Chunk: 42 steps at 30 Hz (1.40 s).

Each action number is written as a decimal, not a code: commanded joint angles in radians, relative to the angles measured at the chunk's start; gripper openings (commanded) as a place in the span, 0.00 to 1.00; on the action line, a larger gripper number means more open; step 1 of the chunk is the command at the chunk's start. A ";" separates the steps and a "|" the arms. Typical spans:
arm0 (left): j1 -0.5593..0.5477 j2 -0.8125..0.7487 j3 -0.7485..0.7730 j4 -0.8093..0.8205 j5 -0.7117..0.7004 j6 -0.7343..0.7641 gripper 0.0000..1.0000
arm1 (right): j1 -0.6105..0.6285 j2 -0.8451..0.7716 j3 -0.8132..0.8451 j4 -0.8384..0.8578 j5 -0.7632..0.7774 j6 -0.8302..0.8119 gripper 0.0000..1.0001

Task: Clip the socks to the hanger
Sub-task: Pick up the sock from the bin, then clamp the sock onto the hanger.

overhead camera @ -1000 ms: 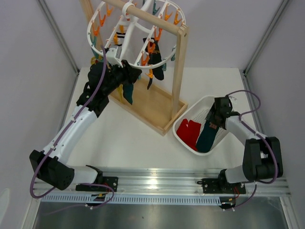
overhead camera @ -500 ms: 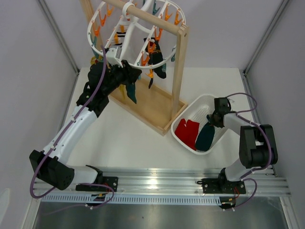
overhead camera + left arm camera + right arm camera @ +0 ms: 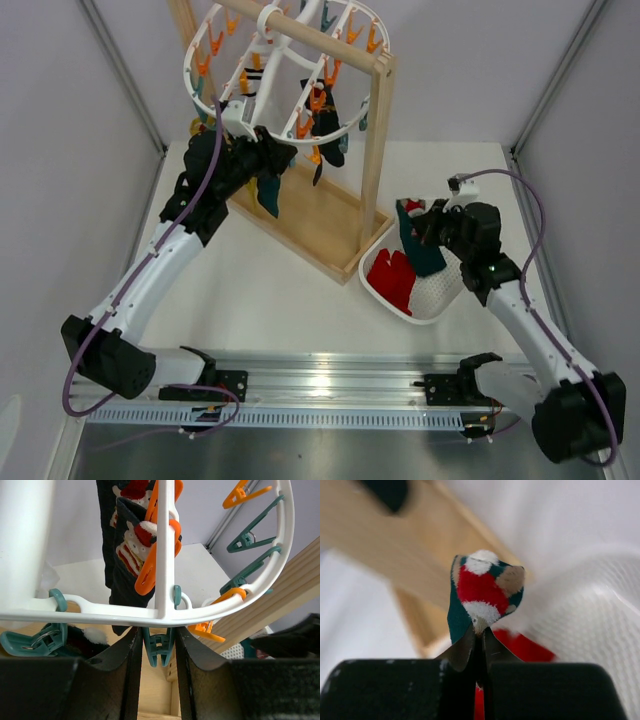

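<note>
The white ring hanger (image 3: 190,75) hangs from the wooden rack, with dark socks (image 3: 328,125) clipped on it. My left gripper (image 3: 262,160) is up under the ring (image 3: 100,611), its jaws pressed on both sides of a teal peg (image 3: 158,647). A dark patterned sock (image 3: 120,565) hangs just behind, held by an orange peg (image 3: 160,545). My right gripper (image 3: 430,228) is shut on a teal sock (image 3: 420,245) with a red and white pattern (image 3: 482,587), held up above the basket. A red sock (image 3: 392,275) lies in the basket.
The white perforated basket (image 3: 440,300) sits at the right, tipped toward the rack's base. The wooden rack post (image 3: 375,130) stands between the two arms. A teal sock (image 3: 268,190) dangles below my left gripper.
My right gripper closed on the teal sock in the basket and lifted it up and left. The basket did not shift with it. The left arm stayed put.
</note>
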 commanded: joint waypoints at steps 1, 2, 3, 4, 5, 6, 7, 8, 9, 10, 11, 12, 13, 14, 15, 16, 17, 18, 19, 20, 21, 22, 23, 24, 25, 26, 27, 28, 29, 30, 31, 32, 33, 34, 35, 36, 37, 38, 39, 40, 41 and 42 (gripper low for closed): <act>0.007 -0.037 0.049 0.033 -0.021 -0.014 0.07 | 0.094 -0.118 0.036 0.190 -0.319 -0.122 0.00; 0.007 -0.038 0.051 0.033 -0.017 -0.017 0.07 | 0.115 -0.126 0.068 0.213 -0.356 -0.127 0.00; 0.007 -0.037 0.051 0.030 -0.014 -0.025 0.07 | 0.140 -0.126 0.085 0.225 -0.419 -0.154 0.00; 0.007 -0.038 0.057 0.027 -0.011 -0.028 0.07 | 0.166 -0.120 0.098 0.236 -0.434 -0.174 0.00; 0.007 -0.040 0.057 0.025 -0.003 -0.031 0.07 | 0.229 -0.111 0.110 0.259 -0.444 -0.196 0.00; 0.007 -0.040 0.060 0.023 0.000 -0.039 0.07 | 0.260 -0.099 0.134 0.268 -0.451 -0.219 0.00; 0.007 -0.043 0.064 0.020 0.002 -0.043 0.07 | 0.315 -0.062 0.147 0.284 -0.464 -0.266 0.00; 0.007 -0.043 0.064 0.016 0.008 -0.051 0.07 | 0.341 -0.039 0.162 0.285 -0.459 -0.277 0.00; 0.007 -0.041 0.072 0.010 0.012 -0.057 0.07 | 0.364 -0.016 0.193 0.285 -0.461 -0.317 0.00; 0.007 -0.041 0.074 0.004 0.015 -0.060 0.07 | 0.388 0.007 0.206 0.291 -0.445 -0.357 0.00; 0.007 -0.044 0.083 0.002 0.018 -0.063 0.07 | 0.410 0.056 0.219 0.310 -0.439 -0.375 0.00; 0.007 -0.044 0.084 0.000 0.026 -0.066 0.07 | 0.442 0.079 0.240 0.321 -0.447 -0.397 0.00; 0.007 -0.046 0.078 -0.001 0.031 -0.069 0.07 | 0.455 0.102 0.251 0.334 -0.456 -0.413 0.00; 0.007 -0.047 0.084 -0.001 0.034 -0.072 0.07 | 0.459 0.146 0.262 0.362 -0.467 -0.420 0.00; 0.007 -0.049 0.086 -0.004 0.038 -0.073 0.07 | 0.464 0.166 0.272 0.377 -0.482 -0.418 0.00; 0.007 -0.049 0.084 -0.007 0.040 -0.073 0.07 | 0.464 0.183 0.283 0.394 -0.491 -0.415 0.00; 0.007 -0.052 0.083 -0.009 0.043 -0.074 0.07 | 0.462 0.205 0.286 0.434 -0.507 -0.405 0.00; 0.007 -0.052 0.080 -0.007 0.048 -0.077 0.07 | 0.461 0.216 0.285 0.460 -0.520 -0.398 0.00; 0.007 -0.052 0.080 -0.006 0.057 -0.077 0.07 | 0.458 0.223 0.282 0.485 -0.531 -0.391 0.00; 0.007 -0.053 0.078 -0.006 0.061 -0.080 0.07 | 0.455 0.231 0.274 0.541 -0.542 -0.385 0.00; 0.007 -0.052 0.078 -0.004 0.064 -0.083 0.07 | 0.455 0.249 0.273 0.563 -0.542 -0.371 0.00; 0.007 -0.052 0.077 -0.004 0.069 -0.085 0.07 | 0.453 0.257 0.274 0.580 -0.543 -0.365 0.00; 0.007 -0.053 0.078 -0.003 0.069 -0.088 0.07 | 0.450 0.268 0.274 0.618 -0.547 -0.357 0.00; 0.007 -0.055 0.078 -0.001 0.071 -0.089 0.07 | 0.450 0.284 0.274 0.643 -0.550 -0.336 0.00; 0.007 -0.057 0.077 0.000 0.072 -0.091 0.07 | 0.442 0.294 0.274 0.667 -0.553 -0.319 0.00; 0.007 -0.057 0.077 0.000 0.075 -0.092 0.07 | 0.436 0.303 0.274 0.711 -0.554 -0.303 0.01; 0.007 -0.057 0.074 0.002 0.077 -0.094 0.07 | 0.433 0.312 0.277 0.729 -0.553 -0.293 0.00; 0.007 -0.060 0.075 0.004 0.077 -0.097 0.07 | 0.430 0.327 0.279 0.745 -0.550 -0.282 0.01; 0.007 -0.061 0.077 0.007 0.081 -0.099 0.07 | 0.423 0.338 0.280 0.774 -0.547 -0.277 0.01; 0.007 -0.060 0.074 0.007 0.083 -0.100 0.06 | 0.419 0.344 0.285 0.785 -0.550 -0.256 0.01; 0.007 -0.061 0.071 0.007 0.086 -0.100 0.07 | 0.416 0.358 0.285 0.799 -0.548 -0.244 0.01; 0.007 -0.060 0.071 0.007 0.091 -0.105 0.06 | 0.412 0.364 0.285 0.825 -0.545 -0.240 0.01; 0.007 -0.060 0.069 0.007 0.095 -0.106 0.07 | 0.410 0.370 0.286 0.834 -0.539 -0.234 0.01; 0.007 -0.061 0.071 0.008 0.097 -0.108 0.07 | 0.407 0.377 0.288 0.841 -0.533 -0.230 0.01; 0.007 -0.061 0.063 0.010 0.098 -0.112 0.07 | 0.407 0.386 0.288 0.857 -0.519 -0.224 0.01; 0.007 -0.063 0.067 0.011 0.100 -0.112 0.07 | 0.404 0.390 0.288 0.871 -0.513 -0.219 0.01; 0.007 -0.064 0.066 0.011 0.103 -0.114 0.07 | 0.403 0.397 0.286 0.896 -0.508 -0.213 0.02; 0.007 -0.064 0.064 0.014 0.104 -0.117 0.07 | 0.401 0.406 0.285 0.911 -0.504 -0.193 0.02; 0.007 -0.064 0.060 0.014 0.106 -0.117 0.07 | 0.395 0.413 0.286 0.926 -0.502 -0.181 0.01; 0.007 -0.063 0.061 0.016 0.109 -0.120 0.06 | 0.392 0.421 0.286 0.948 -0.498 -0.171 0.02; 0.007 -0.064 0.060 0.017 0.109 -0.122 0.06 | 0.390 0.426 0.285 0.959 -0.493 -0.161 0.02; 0.007 -0.066 0.058 0.016 0.109 -0.122 0.06 | 0.387 0.435 0.286 0.968 -0.491 -0.156 0.01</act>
